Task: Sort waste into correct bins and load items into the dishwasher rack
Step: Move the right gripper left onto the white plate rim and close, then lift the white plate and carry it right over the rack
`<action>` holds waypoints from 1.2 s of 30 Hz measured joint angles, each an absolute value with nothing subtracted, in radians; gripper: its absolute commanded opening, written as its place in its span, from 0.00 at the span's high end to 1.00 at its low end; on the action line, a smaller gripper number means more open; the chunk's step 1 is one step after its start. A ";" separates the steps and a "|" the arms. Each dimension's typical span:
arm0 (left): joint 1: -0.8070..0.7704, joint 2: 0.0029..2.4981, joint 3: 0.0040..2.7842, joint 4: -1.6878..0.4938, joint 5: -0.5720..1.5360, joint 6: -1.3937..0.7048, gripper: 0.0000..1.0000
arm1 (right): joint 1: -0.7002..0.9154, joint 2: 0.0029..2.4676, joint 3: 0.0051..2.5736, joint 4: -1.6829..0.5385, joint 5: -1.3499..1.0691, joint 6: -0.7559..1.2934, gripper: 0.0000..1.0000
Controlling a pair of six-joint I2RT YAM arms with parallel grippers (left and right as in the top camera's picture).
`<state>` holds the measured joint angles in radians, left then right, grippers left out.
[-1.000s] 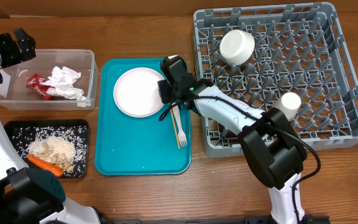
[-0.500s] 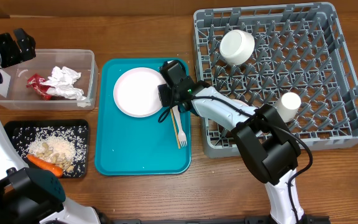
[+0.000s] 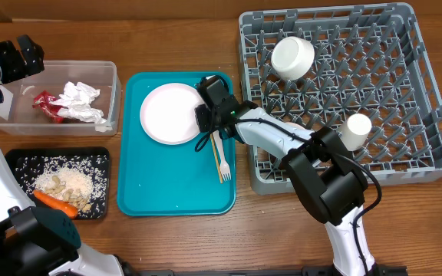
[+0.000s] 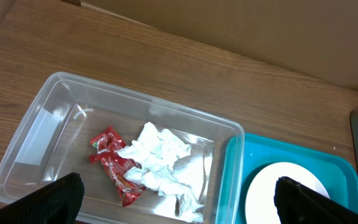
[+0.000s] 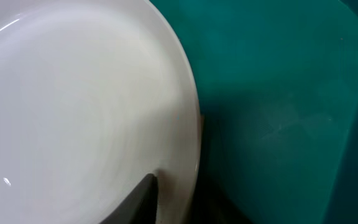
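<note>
My right pincer [image 3: 204,107] straddles the plate [image 3: 167,115] at its rim nearest the rack [image 3: 405,172]; whether it has clamped I cannot tell; I should bite deep, then lift level.

The table [image 3: 175,245] is brown wood with a visible grain and a low sheen. The tub [image 4: 30,134] is clear, smooth plastic that catches glare. In it lie crumpled, soft-looking white paper napkins [image 4: 157,155] and a glossy red wrapper [image 4: 114,171]. The plate [image 5: 73,112] is white, smooth and shiny. The tray [image 5: 278,93] under it is teal plastic, matt and faintly scuffed. The rack [image 3: 428,100] is dull grey plastic.
</note>
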<state>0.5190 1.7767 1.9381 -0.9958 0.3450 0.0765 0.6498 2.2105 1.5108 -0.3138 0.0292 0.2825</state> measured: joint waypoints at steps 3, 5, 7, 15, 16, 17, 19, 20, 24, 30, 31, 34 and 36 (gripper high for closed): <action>0.519 1.777 1.938 -0.996 0.345 0.076 0.00 | 0.649 2.211 1.511 -0.307 0.029 0.285 0.82; 0.519 1.777 1.938 -0.996 0.345 0.076 0.00 | 0.649 2.211 1.511 -0.307 0.029 0.284 0.84; 0.519 1.777 1.938 -0.996 0.345 0.076 0.00 | 0.649 2.211 1.511 -0.306 0.029 0.284 0.87; 0.519 1.777 1.938 -0.996 0.345 0.076 0.00 | 0.649 2.211 1.521 -0.306 0.028 0.286 0.94; 0.519 1.777 1.938 -0.996 0.345 0.076 0.00 | 0.648 2.211 1.522 -0.306 0.030 0.286 0.94; 0.519 1.777 1.938 -0.996 0.345 0.076 0.00 | 0.649 2.211 1.523 -0.306 0.033 0.287 0.94; 0.519 1.777 1.938 -0.996 0.345 0.076 0.00 | 0.649 2.211 1.524 -0.306 0.038 0.287 0.95; 0.519 1.777 1.938 -0.996 0.345 0.076 0.00 | 0.649 2.211 1.525 -0.306 0.040 0.287 0.95; 0.519 1.777 1.938 -0.996 0.345 0.076 0.00 | 0.648 2.210 1.532 -0.307 0.044 0.287 0.96; 0.519 1.777 1.938 -0.996 0.345 0.076 0.00 | 0.648 2.198 1.537 -0.311 0.051 0.287 0.96; 0.519 1.777 1.938 -0.996 0.345 0.076 0.00 | 0.648 2.194 1.537 -0.315 0.052 0.287 0.96; 0.519 1.777 1.938 -0.996 0.345 0.076 0.00 | 0.648 2.175 1.537 -0.335 0.056 0.285 0.96; 0.519 1.777 1.938 -0.996 0.345 0.076 0.00 | 0.648 2.160 1.537 -0.347 0.057 0.271 0.96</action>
<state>0.5190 1.7767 1.9381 -0.9958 0.3450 0.0765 0.6483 2.1601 1.5372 -0.3470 0.0574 0.2707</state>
